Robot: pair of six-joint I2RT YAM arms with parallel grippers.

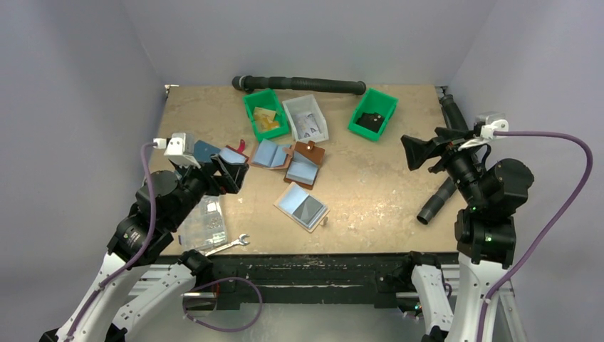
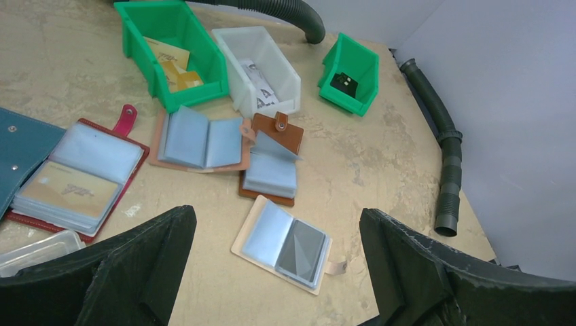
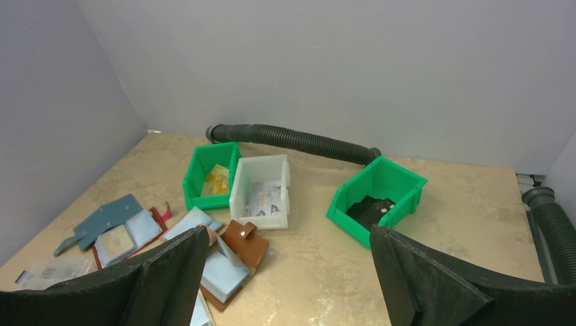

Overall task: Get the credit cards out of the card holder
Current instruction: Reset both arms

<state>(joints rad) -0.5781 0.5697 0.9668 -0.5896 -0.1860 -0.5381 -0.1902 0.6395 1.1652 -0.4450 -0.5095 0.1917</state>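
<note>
Lying ahead of the spread left pincer (image 2: 275, 216): card holder (image 2: 284, 246).

The card holder (image 1: 301, 207) lies open and flat on the table (image 1: 370, 185), near the front edge and about midway between my two arms, turned at a slant to that edge. It is a small rectangular case with a pale, whitish rim; my left wrist view shows a beige cover under it. Plastic sleeve pages sit in it side by side. A light blue sleeve page fills the left half, and a dark grey card (image 1: 310, 211) fills the right.
</note>
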